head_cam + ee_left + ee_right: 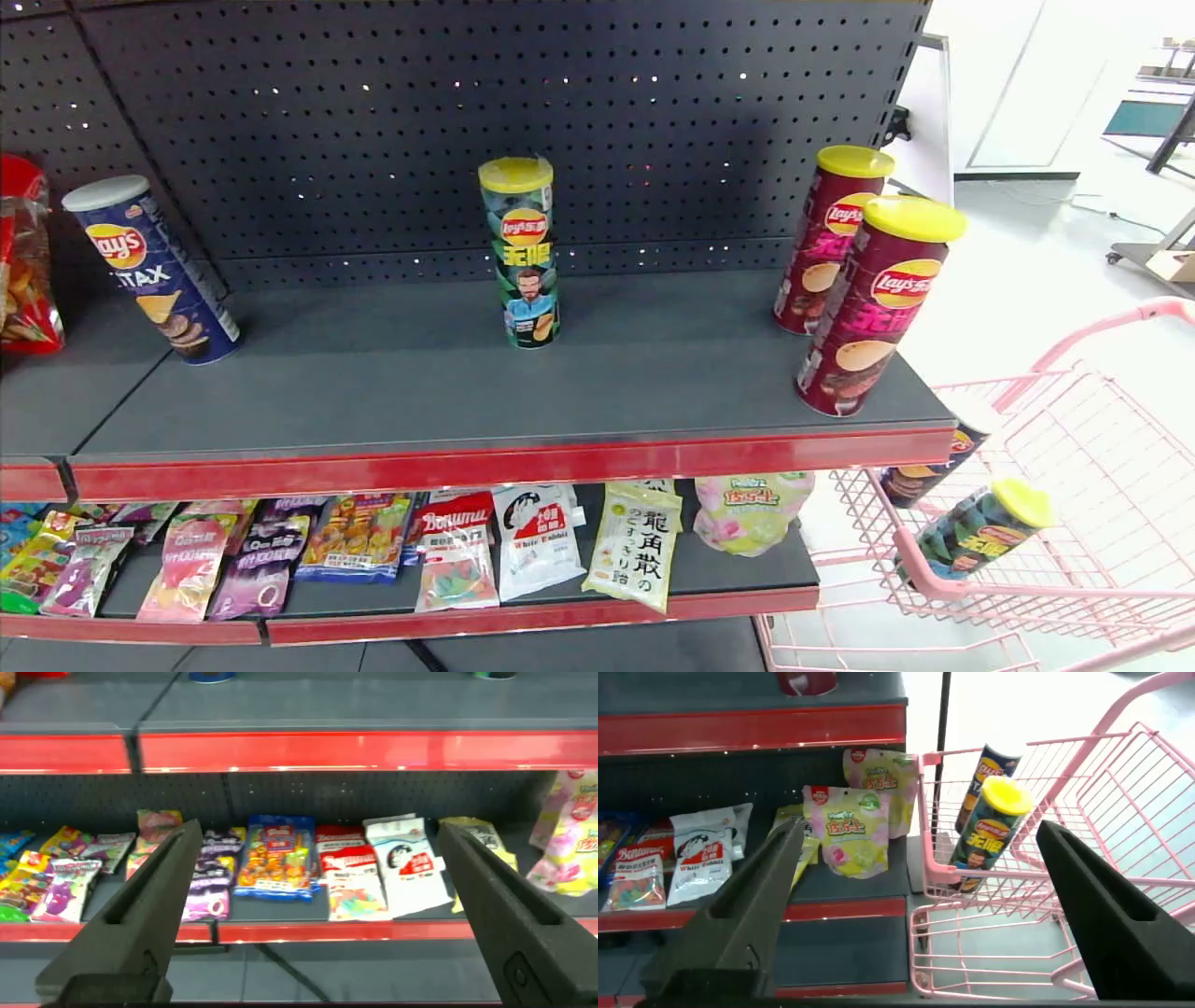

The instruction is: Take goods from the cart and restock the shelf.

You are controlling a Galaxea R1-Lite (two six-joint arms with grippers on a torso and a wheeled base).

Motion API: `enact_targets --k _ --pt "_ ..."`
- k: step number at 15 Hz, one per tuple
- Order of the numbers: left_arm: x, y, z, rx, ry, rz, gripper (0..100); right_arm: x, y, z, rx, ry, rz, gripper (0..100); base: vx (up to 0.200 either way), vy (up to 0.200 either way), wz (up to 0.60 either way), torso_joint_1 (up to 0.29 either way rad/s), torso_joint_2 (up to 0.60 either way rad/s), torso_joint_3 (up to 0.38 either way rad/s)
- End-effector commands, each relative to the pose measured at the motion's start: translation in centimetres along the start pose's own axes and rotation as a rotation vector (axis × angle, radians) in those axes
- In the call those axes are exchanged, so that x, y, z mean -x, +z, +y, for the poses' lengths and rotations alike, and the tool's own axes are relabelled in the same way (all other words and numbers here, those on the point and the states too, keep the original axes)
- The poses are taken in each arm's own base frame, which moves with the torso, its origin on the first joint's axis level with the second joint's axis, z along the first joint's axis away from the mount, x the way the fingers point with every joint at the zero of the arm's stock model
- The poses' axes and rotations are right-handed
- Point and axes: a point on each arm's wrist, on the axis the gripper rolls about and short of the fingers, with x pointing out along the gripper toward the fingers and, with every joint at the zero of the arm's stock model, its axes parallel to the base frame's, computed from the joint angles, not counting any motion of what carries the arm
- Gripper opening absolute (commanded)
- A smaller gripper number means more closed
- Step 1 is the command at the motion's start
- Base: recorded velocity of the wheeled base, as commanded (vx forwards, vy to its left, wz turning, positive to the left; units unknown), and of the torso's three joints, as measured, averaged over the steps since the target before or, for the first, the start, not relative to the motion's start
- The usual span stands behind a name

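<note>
On the upper shelf point(392, 373) four chip cans stand upright. A green can point(523, 252) stands in the middle, and two maroon cans with yellow lids, one point(834, 238) behind the other point(878, 303), stand at the right end. A blue can point(154, 271) stands at the left, near a red bag point(23, 261).

The pink cart point(1074, 594) stands just beside the right end of the shelf. It holds two cans: a green can with a yellow lid point(976, 530), tilted against the rim, and a dark can point(929, 467) behind it.

The lower shelf point(738, 569) carries a row of snack bags point(448, 551).

The left gripper point(320, 831) faces this row, its fingers wide apart. The right gripper point(922, 831) faces the end of the lower shelf and the cart – its fingers also stand wide apart, and the yellow-lidded can shows between them, farther off.
</note>
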Motion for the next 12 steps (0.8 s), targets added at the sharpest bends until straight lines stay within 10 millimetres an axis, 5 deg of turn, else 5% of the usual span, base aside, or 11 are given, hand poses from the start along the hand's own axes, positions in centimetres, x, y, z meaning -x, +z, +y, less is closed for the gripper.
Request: enact_targets --k 1,6,12 --pt "-0.01 0.01 0.00 0.000 0.001 0.000 100 -0.01 0.00 0.00 0.001 0.000 0.001 100 0.000 -0.200 0.00 0.002 0.01 0.002" --pt "0.00 0.03 0.00 0.000 0.001 0.000 100 -0.01 0.00 0.00 0.001 0.000 0.001 100 0.000 -0.120 0.00 0.002 0.00 0.002" --pt "-0.01 0.01 0.00 0.000 0.001 0.000 100 -0.01 0.00 0.00 0.000 -0.001 0.001 100 0.000 0.000 -0.60 0.002 0.00 0.002"
